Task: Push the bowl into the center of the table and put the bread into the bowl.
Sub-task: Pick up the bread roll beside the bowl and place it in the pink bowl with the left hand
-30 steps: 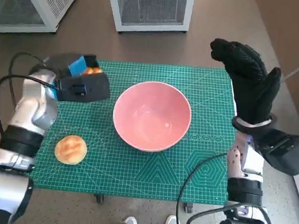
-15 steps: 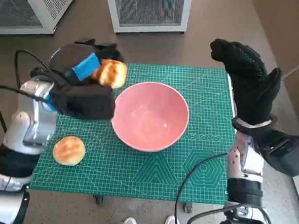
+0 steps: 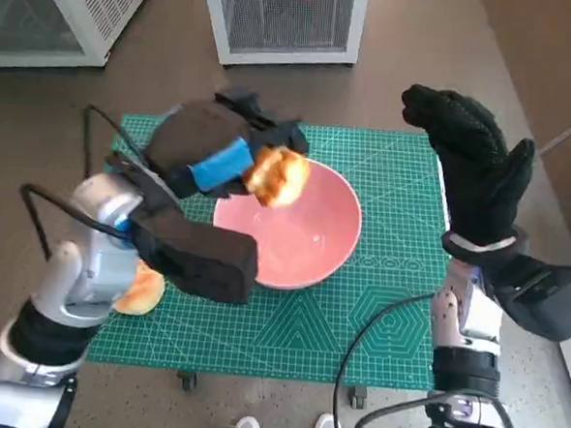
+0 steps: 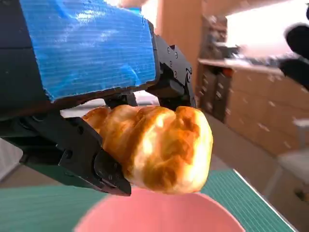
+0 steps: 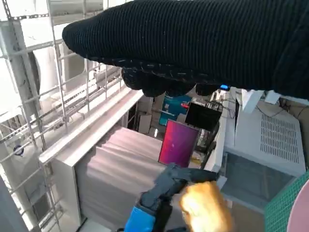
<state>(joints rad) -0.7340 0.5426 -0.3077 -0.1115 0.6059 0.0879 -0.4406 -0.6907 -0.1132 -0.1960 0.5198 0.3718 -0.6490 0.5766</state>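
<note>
Golden bread (image 3: 278, 177) above pink bowl (image 3: 308, 243) at table centre

Head view: from my head, steeply down on the whole green mat (image 3: 376, 317), both my arms rising from its near edge.
Left wrist view: from behind my left hand (image 4: 87, 53), very close, level across the bowl's rim (image 4: 159, 217) toward the room.
Right wrist view: from behind my raised right hand (image 5: 203, 43), facing out past the mat's far edge.
Shared: the head and left wrist views show the bread (image 3: 278, 177) over the bowl's far-left rim.
</note>
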